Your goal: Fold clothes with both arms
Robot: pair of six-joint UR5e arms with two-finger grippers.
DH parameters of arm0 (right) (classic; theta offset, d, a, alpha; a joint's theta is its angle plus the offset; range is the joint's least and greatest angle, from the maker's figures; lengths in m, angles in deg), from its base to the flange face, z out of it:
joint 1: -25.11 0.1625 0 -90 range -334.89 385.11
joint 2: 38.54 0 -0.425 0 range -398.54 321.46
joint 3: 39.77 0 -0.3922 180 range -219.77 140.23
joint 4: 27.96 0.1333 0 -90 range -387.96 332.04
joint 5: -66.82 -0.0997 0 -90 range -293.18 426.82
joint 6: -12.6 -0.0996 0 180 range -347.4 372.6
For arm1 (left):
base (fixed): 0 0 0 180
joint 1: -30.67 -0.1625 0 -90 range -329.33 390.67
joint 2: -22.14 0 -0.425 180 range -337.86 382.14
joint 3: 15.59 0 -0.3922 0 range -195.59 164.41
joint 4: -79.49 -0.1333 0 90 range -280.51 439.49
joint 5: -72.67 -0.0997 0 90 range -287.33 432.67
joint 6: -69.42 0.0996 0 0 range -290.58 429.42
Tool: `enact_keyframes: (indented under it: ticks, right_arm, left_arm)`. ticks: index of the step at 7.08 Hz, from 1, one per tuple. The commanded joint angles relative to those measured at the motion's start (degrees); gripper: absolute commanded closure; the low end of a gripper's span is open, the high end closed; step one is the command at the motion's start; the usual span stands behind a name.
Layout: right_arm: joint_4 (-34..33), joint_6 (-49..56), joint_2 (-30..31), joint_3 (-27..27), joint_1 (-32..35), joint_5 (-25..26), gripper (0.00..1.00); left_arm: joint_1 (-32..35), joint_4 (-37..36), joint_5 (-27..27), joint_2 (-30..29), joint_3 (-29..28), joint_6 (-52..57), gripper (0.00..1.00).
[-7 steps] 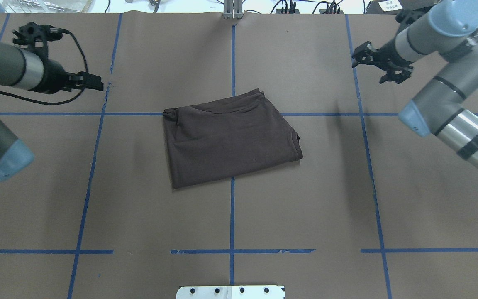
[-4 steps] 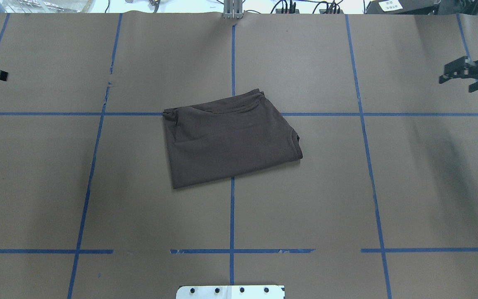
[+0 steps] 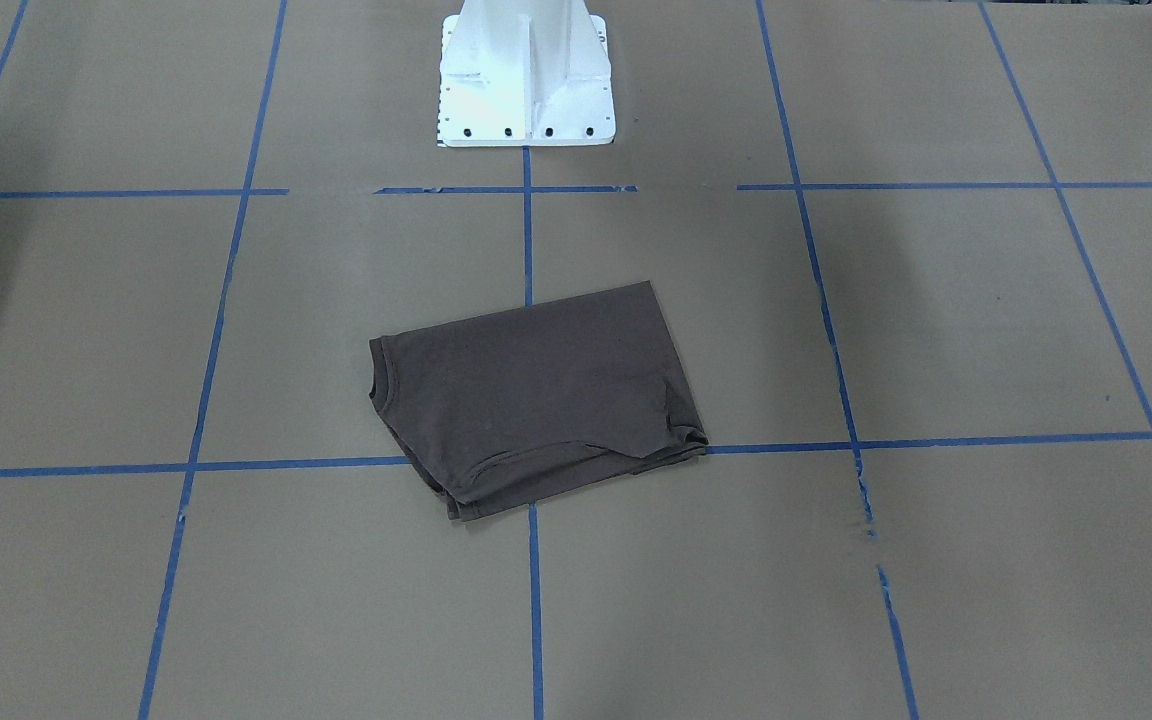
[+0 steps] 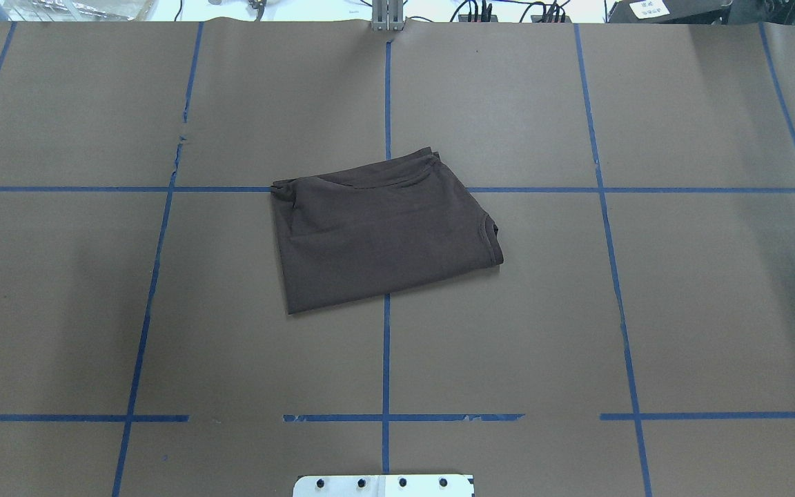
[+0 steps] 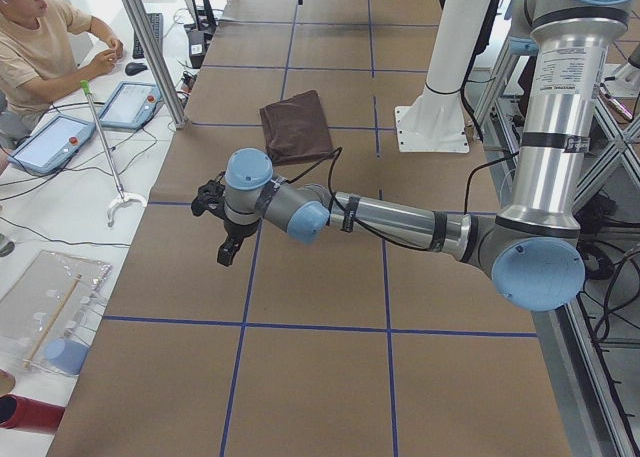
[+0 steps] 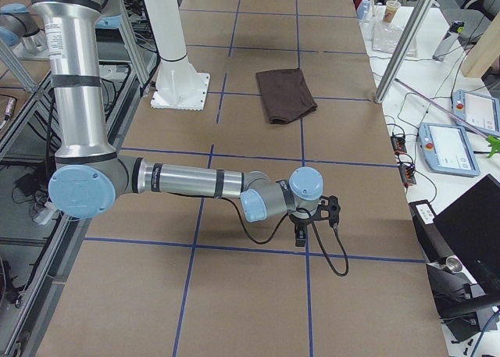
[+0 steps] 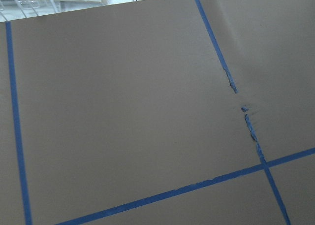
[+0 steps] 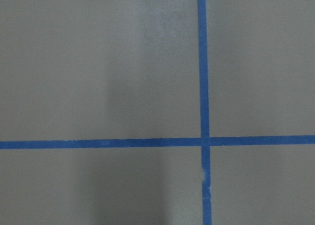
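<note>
Left gripper point(image 5: 223, 229) and right gripper point(image 6: 316, 220) hang over the bare table point(image 4: 94, 310), holding nothing; both stand wide open. The folded shirt point(image 4: 384, 235) lies at table centre, well apart from both. Seen from overhead, the pedestal point(image 4: 384, 485) is at its 6 o'clock.

The T-shirt point(image 4: 384, 231) lies in the middle of the table point(image 4: 577, 331), before the pedestal point(image 3: 526, 90) at its robot-side edge. The left gripper point(image 5: 225, 245) and right gripper point(image 6: 301, 233) hang over opposite ends.
</note>
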Motion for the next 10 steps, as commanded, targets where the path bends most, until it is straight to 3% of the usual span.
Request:
enact_keyframes:
  ticks: [1,3,5,8,9,10]
  right_arm:
    - [-10.69,5.21,-0.14,-5.12,1.53,0.33,0.00]
    - [-17.39,5.48,0.30,-11.98,1.10,0.77,0.00]
    - [-18.72,9.93,0.22,-11.92,1.18,2.95,0.00]
    - [-27.32,16.43,-0.22,-15.26,1.27,3.40,0.00]
    - [-27.34,16.81,-0.40,-15.44,1.27,3.49,0.00]
    - [-27.43,16.21,-0.57,-15.09,1.36,3.32,0.00]
  left_arm:
    - [0.36,-7.75,-0.47,-3.31,-4.63,2.64,0.00]
    - [0.63,-13.57,5.12,-3.25,-3.97,2.64,0.00]
    - [2.46,-14.03,6.47,-3.16,-3.97,2.64,0.00]
    - [5.46,-13.51,4.12,-2.46,-2.65,6.21,0.00]
    - [5.81,-13.94,0.45,-2.28,-2.30,7.37,0.00]
    - [7.03,-13.77,0.67,0.24,-2.47,7.56,0.00]
